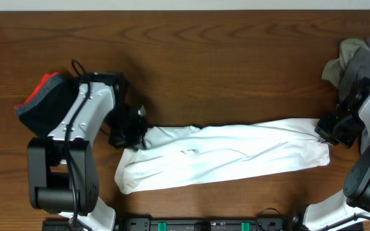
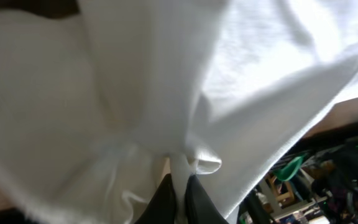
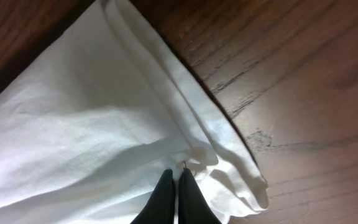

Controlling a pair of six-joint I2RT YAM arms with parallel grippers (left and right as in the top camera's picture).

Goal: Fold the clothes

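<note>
A white garment [image 1: 223, 154] lies stretched in a long band across the front of the wooden table. My left gripper [image 1: 135, 136] is shut on its left end; in the left wrist view the fingers [image 2: 179, 186] pinch a fold of the white cloth [image 2: 135, 93], which fills the view. My right gripper [image 1: 325, 133] is shut on its right end; in the right wrist view the fingers [image 3: 178, 180] pinch the cloth [image 3: 92, 137] near its bunched corner on the table.
A dark folded garment with a red edge [image 1: 44, 102] sits at the left, beside the left arm. A grey heap of clothes [image 1: 358, 58] lies at the back right corner. The table's front edge is close below the white garment.
</note>
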